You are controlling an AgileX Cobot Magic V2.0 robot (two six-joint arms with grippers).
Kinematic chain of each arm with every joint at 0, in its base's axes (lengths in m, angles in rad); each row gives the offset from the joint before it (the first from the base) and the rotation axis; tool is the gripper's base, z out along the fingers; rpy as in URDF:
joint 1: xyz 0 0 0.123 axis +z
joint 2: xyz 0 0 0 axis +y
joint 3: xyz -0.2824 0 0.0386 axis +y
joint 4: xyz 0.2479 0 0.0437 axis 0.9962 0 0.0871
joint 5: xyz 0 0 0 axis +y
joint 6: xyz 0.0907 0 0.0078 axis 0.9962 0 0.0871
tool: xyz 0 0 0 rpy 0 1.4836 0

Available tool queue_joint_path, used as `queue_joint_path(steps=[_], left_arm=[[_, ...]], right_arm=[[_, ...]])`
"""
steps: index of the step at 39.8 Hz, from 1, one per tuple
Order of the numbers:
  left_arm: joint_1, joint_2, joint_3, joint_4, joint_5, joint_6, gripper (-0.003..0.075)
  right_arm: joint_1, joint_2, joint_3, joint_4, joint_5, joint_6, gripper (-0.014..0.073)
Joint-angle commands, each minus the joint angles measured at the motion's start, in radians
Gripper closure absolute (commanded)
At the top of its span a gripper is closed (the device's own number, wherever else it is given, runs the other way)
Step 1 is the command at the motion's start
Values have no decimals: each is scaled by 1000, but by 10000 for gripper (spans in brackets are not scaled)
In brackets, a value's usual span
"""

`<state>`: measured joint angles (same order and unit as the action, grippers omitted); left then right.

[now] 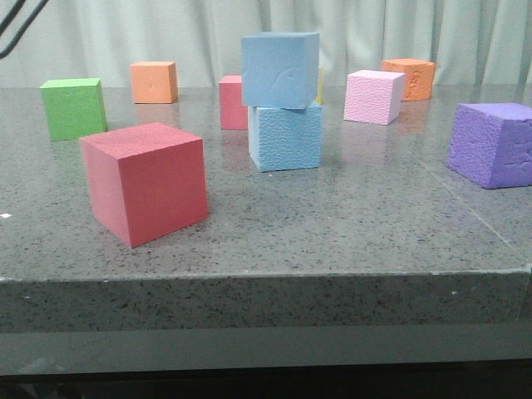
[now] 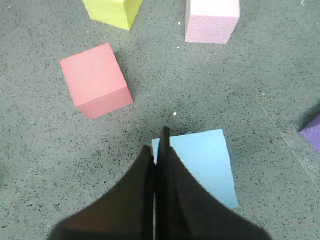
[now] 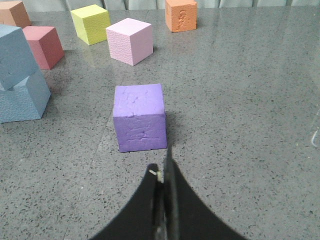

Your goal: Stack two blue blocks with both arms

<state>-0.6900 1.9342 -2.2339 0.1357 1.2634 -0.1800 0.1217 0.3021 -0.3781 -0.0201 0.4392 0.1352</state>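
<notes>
Two sky-blue blocks stand stacked at the table's middle back. The smoother one (image 1: pixel 280 70) with a pale curved scuff rests, turned a little, on the pebbly one (image 1: pixel 286 137). Neither gripper appears in the front view. In the left wrist view my left gripper (image 2: pixel 157 142) is shut and empty, high above the stack, whose top face (image 2: pixel 206 165) shows just beside the fingers. The right wrist view shows my right gripper (image 3: pixel 161 161) shut and empty above the table, a short way in front of a purple cube (image 3: pixel 139 116), with the blue stack (image 3: pixel 19 75) far off to one side.
A large red cube (image 1: pixel 145 180) sits front left, a green cube (image 1: pixel 73 107) and an orange cube (image 1: pixel 154 81) back left. A pink-red cube (image 1: pixel 232 102) stands behind the stack. A pale pink cube (image 1: pixel 374 96), another orange cube (image 1: pixel 409 78) and the purple cube (image 1: pixel 492 144) are on the right.
</notes>
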Motion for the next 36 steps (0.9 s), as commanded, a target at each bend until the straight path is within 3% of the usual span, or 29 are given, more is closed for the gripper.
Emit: queue_joint_path(steps=[1, 10, 20, 36], left_arm=[[-3, -100, -2, 12, 11, 20, 741], [22, -216, 172, 114, 11, 32, 741], [69, -379, 428, 113, -34, 29, 741], [127, -722, 932, 109, -381, 3, 741]], right_arm=[[-2, 7, -26, -10, -75, -9, 660], [-2, 7, -26, -10, -74, -9, 660], [-2, 7, -26, -10, -74, -9, 660], [-2, 7, -26, -10, -74, -9, 660]])
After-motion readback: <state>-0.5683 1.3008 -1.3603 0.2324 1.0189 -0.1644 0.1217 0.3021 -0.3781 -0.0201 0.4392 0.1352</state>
